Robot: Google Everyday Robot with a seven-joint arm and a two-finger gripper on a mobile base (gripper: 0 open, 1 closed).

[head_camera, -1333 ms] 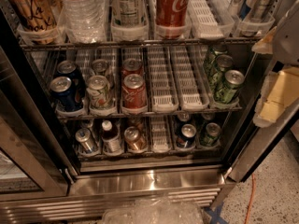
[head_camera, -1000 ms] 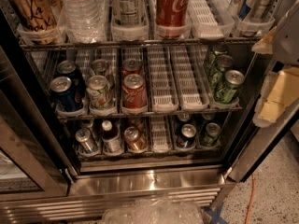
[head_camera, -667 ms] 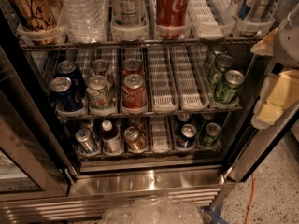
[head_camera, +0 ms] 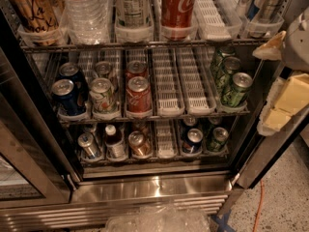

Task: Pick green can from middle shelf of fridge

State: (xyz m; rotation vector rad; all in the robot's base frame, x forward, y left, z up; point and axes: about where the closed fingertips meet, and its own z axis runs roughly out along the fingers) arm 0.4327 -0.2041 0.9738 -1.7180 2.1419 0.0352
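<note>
The fridge [head_camera: 145, 190] stands open in the camera view. On the middle shelf [head_camera: 190, 83], the rightmost lane holds three green cans in a row; the front green can [head_camera: 236, 90] stands upright at the shelf's front edge. My gripper [head_camera: 277, 71] is at the right edge of the view, outside the fridge, to the right of the green cans and apart from them. Its cream fingers [head_camera: 289, 98] stand apart with nothing between them.
The middle shelf also holds dark blue cans [head_camera: 65, 96], whitish cans [head_camera: 102, 94] and red cans [head_camera: 139, 95]. Bottles and cans stand on the top shelf [head_camera: 145, 45] and bottom shelf [head_camera: 159, 156]. The door frame [head_camera: 270, 149] is right of the shelves. Crumpled plastic [head_camera: 159, 219] lies below.
</note>
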